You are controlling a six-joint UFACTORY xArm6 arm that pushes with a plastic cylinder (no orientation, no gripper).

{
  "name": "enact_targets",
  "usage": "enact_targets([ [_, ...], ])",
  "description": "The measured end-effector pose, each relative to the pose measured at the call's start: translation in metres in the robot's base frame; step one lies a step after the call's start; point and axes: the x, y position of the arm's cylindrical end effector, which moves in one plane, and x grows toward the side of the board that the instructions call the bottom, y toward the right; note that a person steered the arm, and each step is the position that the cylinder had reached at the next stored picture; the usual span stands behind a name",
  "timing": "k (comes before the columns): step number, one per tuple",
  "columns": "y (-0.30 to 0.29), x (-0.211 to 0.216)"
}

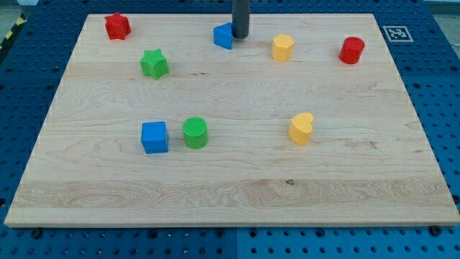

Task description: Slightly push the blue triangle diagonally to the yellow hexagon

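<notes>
camera view, showing a pale wooden board lying on a blue perforated table, with small coloured blocks scattered over it. the dark rod is coming down from the top of the frame and my tip is sitting at the upper middle, touching or just beside the right edge of the blue triangle. there are no jaws to spread or press together; the end effector is a plain rod, and it is grasping nothing, only resting against the block's side.

the yellow hexagon is standing to the right of the triangle and a little lower in the frame, with the tip lying between the two. judged from this layout, the tip is on the wrong side for a push towards the hexagon: it would probably need to be going round to the triangle's upper left face, so that a short stroke sends the block down and to the right.

the remaining blocks are lying clear of that path: a red star at upper left, a green star below it, a red cylinder at upper right, a blue cube and a green cylinder at lower left, and a yellow heart at lower right of centre.
</notes>
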Motion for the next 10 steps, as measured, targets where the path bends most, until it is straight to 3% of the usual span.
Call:
enact_targets([
  [2, 0.034, 0.019],
  [3, 0.028, 0.041],
  [5, -0.04, 0.04],
  [8, -0.043, 0.046],
  [9, -0.043, 0.058],
  [10, -0.043, 0.106],
])
